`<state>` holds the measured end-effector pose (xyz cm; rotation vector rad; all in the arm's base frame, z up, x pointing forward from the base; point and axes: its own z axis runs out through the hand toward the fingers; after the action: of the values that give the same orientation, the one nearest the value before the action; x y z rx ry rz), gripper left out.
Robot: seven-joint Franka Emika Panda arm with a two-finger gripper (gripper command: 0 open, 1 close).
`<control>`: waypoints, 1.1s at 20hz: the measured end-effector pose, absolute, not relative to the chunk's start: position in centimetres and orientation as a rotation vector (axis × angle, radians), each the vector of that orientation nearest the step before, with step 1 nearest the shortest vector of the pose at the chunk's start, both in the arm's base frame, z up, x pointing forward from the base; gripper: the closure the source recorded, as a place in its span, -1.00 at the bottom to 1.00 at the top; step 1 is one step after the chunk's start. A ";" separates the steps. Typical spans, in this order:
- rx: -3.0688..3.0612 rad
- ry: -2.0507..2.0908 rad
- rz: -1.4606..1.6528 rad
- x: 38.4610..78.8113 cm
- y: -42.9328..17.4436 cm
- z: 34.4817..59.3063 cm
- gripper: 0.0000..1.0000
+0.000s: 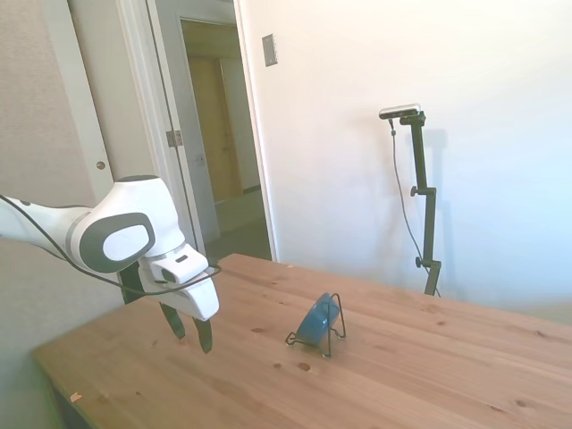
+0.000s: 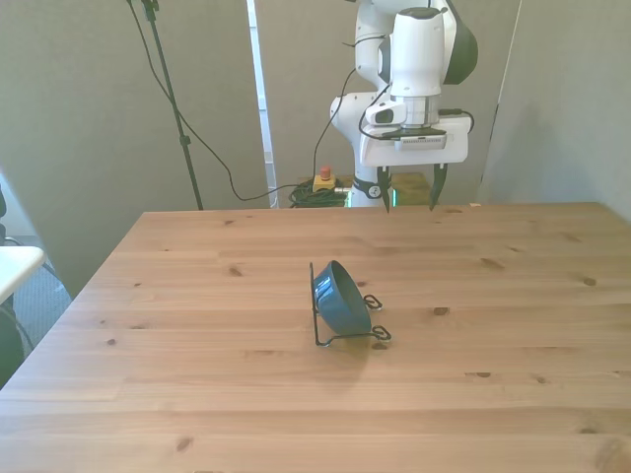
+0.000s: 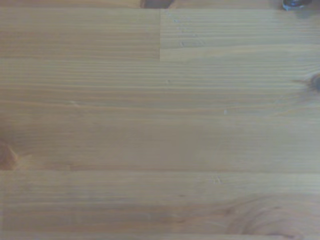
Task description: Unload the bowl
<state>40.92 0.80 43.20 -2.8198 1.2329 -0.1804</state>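
Observation:
A small teal-blue bowl (image 2: 340,297) stands on its edge in a thin black wire rack (image 2: 347,331) near the middle of the wooden table (image 2: 197,296). From the side the bowl (image 1: 318,320) leans upright against the rack (image 1: 320,340). My gripper (image 2: 411,198) hangs open above the table's far part, well behind the bowl, with nothing between its fingers. In the side view the gripper (image 1: 190,329) is left of the bowl, a hand's width or more away. The wrist view holds only bare wood planks (image 3: 160,125).
An open doorway (image 1: 223,143) lies beyond the table's far corner in the side view. A red button box and cables (image 2: 322,180) lie behind the table in the front view.

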 end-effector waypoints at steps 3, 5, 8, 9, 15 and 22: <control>-2.797 1.238 -0.215 41.3 0.1 43.2 -1.00; -2.765 1.315 -0.337 43.0 -1.2 43.9 -1.00; -2.718 1.454 -0.471 46.2 -3.2 44.8 -1.00; -2.704 1.499 -0.511 47.4 -3.7 45.2 -1.00; -2.672 1.641 -0.643 54.5 -4.0 46.4 -1.00; -2.688 1.802 -0.779 57.4 -4.9 44.4 -1.00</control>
<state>57.40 -4.90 44.43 -2.6877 1.8020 -0.7787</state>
